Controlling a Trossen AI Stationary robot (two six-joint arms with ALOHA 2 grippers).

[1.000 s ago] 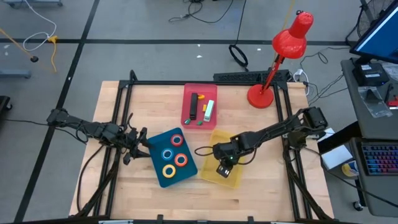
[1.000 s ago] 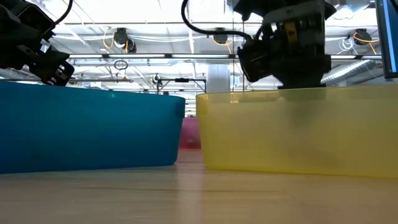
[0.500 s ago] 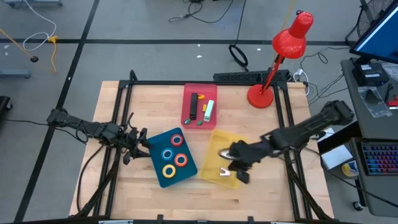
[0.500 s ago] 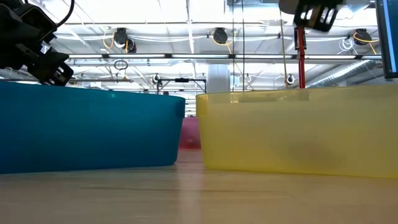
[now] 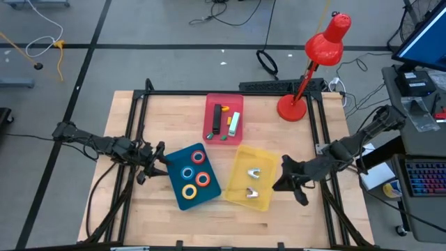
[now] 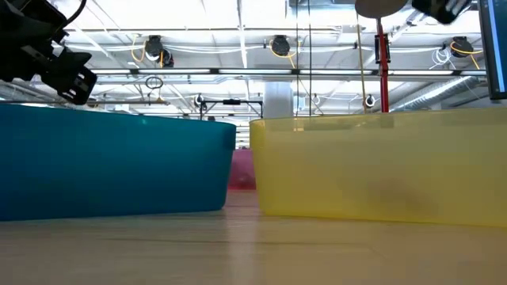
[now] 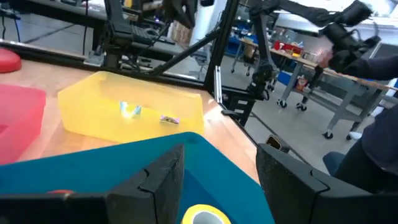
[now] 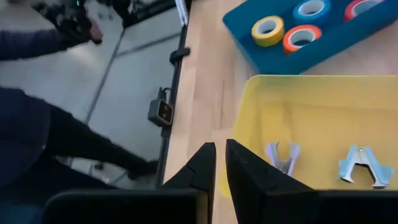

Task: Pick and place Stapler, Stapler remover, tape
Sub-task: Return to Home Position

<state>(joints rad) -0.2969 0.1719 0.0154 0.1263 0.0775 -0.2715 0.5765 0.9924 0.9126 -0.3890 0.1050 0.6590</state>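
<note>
Four tape rolls lie flat in the blue tray (image 5: 191, 176): one red (image 5: 197, 156), one blue (image 5: 187, 173), one red-orange (image 5: 203, 179), one yellow (image 5: 189, 191). Two staple removers (image 5: 252, 172) (image 5: 252, 192) lie in the yellow tray (image 5: 240, 192); the right wrist view shows them too (image 8: 283, 155) (image 8: 360, 165). A dark stapler (image 5: 217, 118) and a white-green one (image 5: 235, 123) lie in the red tray (image 5: 209, 104). My left gripper (image 5: 155, 164) hovers open at the blue tray's left edge (image 7: 221, 162). My right gripper (image 5: 279, 183) is shut and empty, just right of the yellow tray (image 8: 219, 152).
A red desk lamp (image 5: 293, 106) stands at the table's far right corner. The three trays sit close together mid-table. Bare wood shows along the near edge (image 5: 209, 226) and the far left (image 5: 167, 111). In the low view the blue tray's wall (image 6: 111, 166) and the yellow tray's wall (image 6: 380, 166) fill the front.
My right gripper has risen from over the yellow tray and drawn back toward the table's right edge, leaving the low view. With the arm gone, both staple removers show lying in the yellow tray. The left arm has kept still.
</note>
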